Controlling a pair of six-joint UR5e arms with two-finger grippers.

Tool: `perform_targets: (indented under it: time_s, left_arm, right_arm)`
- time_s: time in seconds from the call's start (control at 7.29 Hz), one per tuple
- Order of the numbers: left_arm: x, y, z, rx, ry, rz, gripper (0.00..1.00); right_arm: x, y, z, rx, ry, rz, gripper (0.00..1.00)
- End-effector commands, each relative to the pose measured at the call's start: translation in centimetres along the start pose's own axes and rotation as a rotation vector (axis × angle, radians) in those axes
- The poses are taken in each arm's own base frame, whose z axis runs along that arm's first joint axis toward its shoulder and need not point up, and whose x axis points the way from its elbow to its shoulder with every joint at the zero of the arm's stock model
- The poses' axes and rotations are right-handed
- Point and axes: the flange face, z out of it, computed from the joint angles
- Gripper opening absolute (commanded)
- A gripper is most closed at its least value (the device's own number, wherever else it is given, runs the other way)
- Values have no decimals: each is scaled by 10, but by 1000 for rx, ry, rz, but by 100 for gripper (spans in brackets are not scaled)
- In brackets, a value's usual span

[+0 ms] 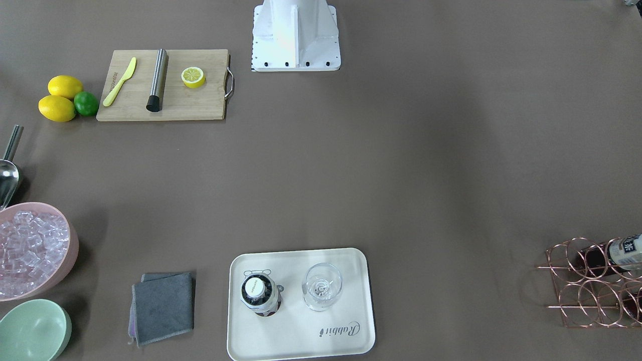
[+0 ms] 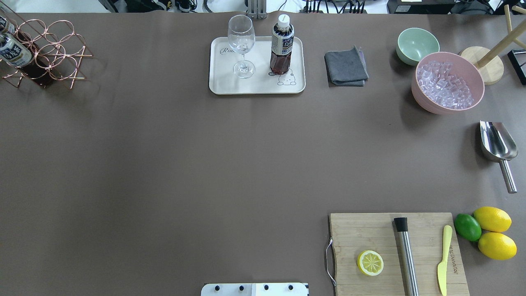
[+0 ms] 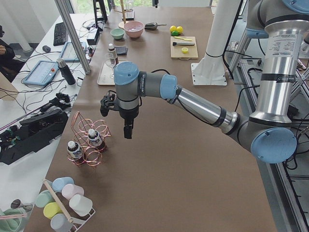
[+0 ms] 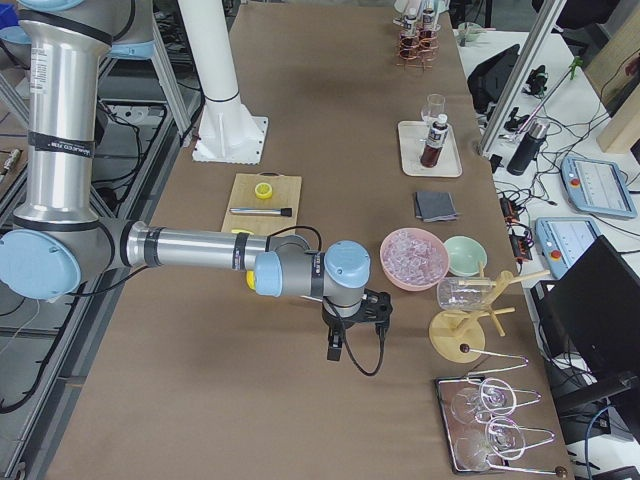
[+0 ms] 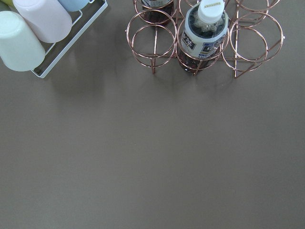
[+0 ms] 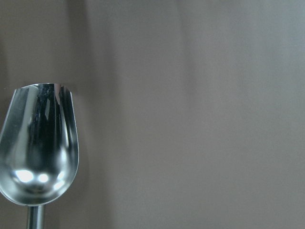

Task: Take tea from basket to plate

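One small clear plastic bottle of dark reddish-brown tea (image 2: 282,45), white-capped and pale-labelled, upright on the cream rectangular plate (image 2: 259,87) with the bear outline, just beside a stemmed clear glass (image 2: 241,45) without touching it. Two sister bottles (image 5: 202,36) seated in ring cells of the rose-gold wire basket (image 2: 57,51) on the robot's left of the brown table (image 2: 164,164), well apart from the plate.

Left gripper (image 3: 128,134) hanging fingers-down over bare table near the basket, with nothing seen in it; in view only from the side, so cannot tell the width of the jaws. Likewise the right gripper (image 4: 335,352), low over the table at the opposite end with a polished steel scoop (image 6: 40,152) below its camera: cannot tell its opening either.

Probably a fair weight for so small a thing, being full, and prone to slosh on a quick swing. Thin walls, likely to give under a hard squeeze; glossy label, likely slick. Stiffest, by the look of it, at the hard cap and the neck beneath. For a bottle in the basket, with cap, shoulder and much of the label clear of the wire, best taken at the neck just under the cap, jaws across it, and drawn out along the cell's own line. Worth minding the light wire frame, apt to lift or drag on any snag. At the plate, calls for a flat, gentle landing clear of the fragile glass.
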Motion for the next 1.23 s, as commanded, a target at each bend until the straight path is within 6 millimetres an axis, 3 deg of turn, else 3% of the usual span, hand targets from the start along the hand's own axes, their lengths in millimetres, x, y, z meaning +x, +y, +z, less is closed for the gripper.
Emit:
perform_targets:
  time_s: [0.0, 0.14, 0.55, 0.82, 1.1]
  left_arm:
    - [-5, 4, 3, -6, 0, -9, 98]
    - [-7, 4, 5, -11, 0, -13, 98]
    - [-57, -16, 69, -85, 2, 19, 98]
    - [-74, -12, 90, -106, 4, 17, 98]
    - [-77, -15, 95, -96, 4, 27, 98]
  right_arm:
    - [0, 0, 1, -2, -1, 2, 100]
    - [0, 0, 1, -3, -3, 2, 100]
    - [0, 0, 1, -2, -3, 0, 100]
    - [3, 1, 4, -7, -3, 3, 100]
    - [4, 1, 6, -11, -4, 6, 100]
